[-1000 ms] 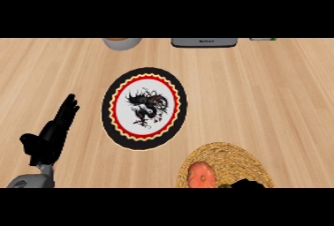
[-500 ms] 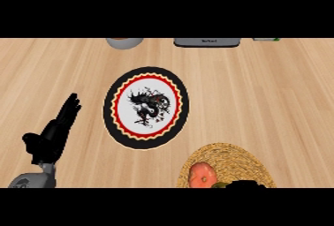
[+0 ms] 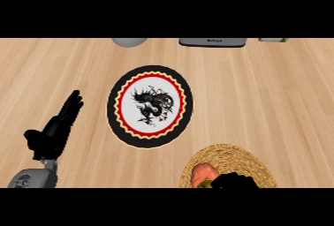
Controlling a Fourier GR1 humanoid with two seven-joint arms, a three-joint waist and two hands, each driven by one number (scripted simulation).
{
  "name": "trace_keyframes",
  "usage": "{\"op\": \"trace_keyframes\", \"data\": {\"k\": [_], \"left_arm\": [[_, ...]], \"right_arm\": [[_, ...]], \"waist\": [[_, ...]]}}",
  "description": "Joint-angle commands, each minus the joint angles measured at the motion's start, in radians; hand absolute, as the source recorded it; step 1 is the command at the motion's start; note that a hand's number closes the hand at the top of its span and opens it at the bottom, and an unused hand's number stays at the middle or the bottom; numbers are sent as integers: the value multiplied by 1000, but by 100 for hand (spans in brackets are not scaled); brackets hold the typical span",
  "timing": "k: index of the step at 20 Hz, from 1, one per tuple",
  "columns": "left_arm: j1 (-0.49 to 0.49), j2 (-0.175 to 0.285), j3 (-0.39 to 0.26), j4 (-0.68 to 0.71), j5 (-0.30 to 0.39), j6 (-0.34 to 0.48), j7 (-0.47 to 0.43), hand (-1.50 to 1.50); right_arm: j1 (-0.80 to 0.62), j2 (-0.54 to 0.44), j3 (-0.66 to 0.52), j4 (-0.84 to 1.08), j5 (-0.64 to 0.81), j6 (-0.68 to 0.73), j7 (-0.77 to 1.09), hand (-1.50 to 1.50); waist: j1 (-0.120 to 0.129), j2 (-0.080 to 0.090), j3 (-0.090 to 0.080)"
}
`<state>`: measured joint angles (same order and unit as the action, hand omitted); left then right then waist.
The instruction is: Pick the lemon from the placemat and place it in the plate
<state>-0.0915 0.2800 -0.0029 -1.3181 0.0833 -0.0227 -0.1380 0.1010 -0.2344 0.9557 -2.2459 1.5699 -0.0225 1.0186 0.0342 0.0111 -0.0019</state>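
Observation:
The plate (image 3: 150, 106) lies mid-counter, with a black rim, a red ring and a dark dragon on white. A round woven placemat (image 3: 251, 161) sits at the lower right, cut by the view's edge. On it lies an orange-pink rounded fruit (image 3: 203, 173), with a small yellow-green patch just below it; I cannot tell which of them is the lemon. My right hand (image 3: 233, 181) shows as a dark shape over the placemat's near part, right beside the fruit and mostly hidden by the edge. My left hand (image 3: 55, 130) rests open at the left, fingers pointing up.
A grey rounded object (image 3: 129, 42), a dark flat appliance (image 3: 213, 42) and a small green thing (image 3: 272, 39) line the counter's far edge. Bare wooden counter (image 3: 274, 97) lies between the plate and the placemat and to the right of them.
My right hand has come further up over the placemat toward the orange-pink fruit. The view has shifted slightly. The left hand has stayed still.

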Motion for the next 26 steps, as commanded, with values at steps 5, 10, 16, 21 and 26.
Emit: {"op": "trace_keyframes", "data": {"k": [5,10,16,21,26], "left_arm": [[-21,-32,-34,1,-23,9,9,0],[-26,-8,-14,11,-11,-13,-9,0],[-31,-36,-40,2,-28,7,17,0],[-52,-27,-23,26,-20,-3,3,0],[-79,-44,-32,32,-27,5,12,0]], "right_arm": [[-223,222,-144,185,-150,-13,70,150],[-237,217,-166,260,-196,-66,68,150],[-304,226,-247,323,-239,-230,105,150],[-476,232,-365,584,-325,-350,159,-150],[-612,233,-441,770,-453,-490,170,-150]], "waist": [[24,10,-1],[47,18,-1],[51,16,3],[55,18,2],[63,19,3]]}}
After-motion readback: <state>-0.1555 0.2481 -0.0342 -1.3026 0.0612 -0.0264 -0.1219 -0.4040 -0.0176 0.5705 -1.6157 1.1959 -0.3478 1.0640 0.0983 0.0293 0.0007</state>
